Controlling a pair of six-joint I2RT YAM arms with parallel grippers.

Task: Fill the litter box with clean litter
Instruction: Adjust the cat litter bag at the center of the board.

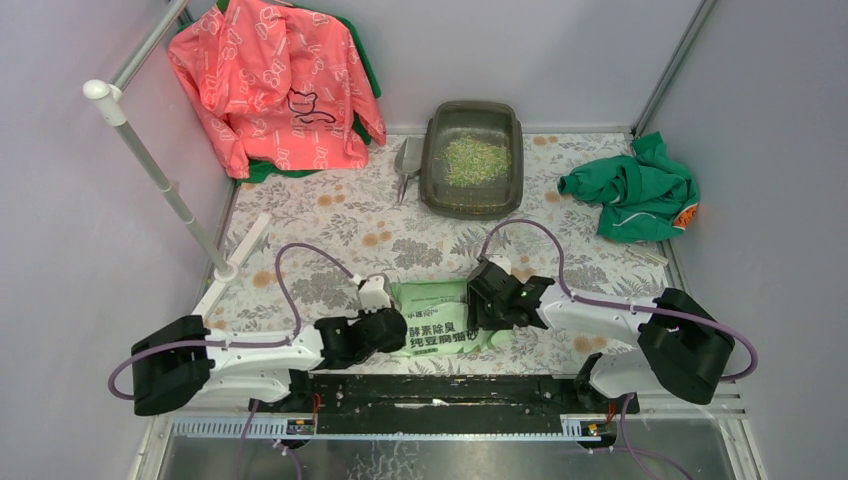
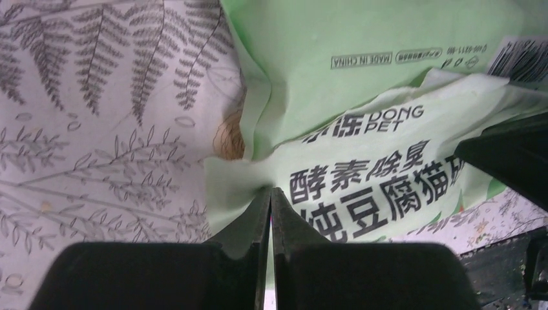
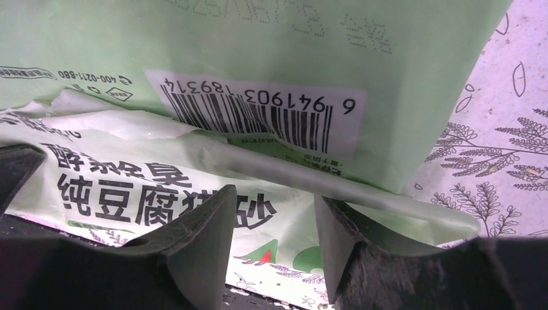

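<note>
The litter box (image 1: 432,175) sits at the table's (image 1: 300,215) far edge, with the clean litter (image 1: 476,160) heaped inside it (only the top view shows this); by the near edge lies the green bag (image 1: 440,325); the left gripper (image 2: 270,191) is pinched tight on the bag's edge; the right gripper (image 3: 274,197) stands half-open astride the side with the barcode (image 3: 258,110), which both wrist views show.

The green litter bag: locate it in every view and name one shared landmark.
Top external: litter bag lies flat at low centre.
Left wrist: upper right, edge pinched by the left gripper.
Right wrist: fills most of the frame, behind the open right gripper.
Shared landmark: fern-print cloth under it.
</note>
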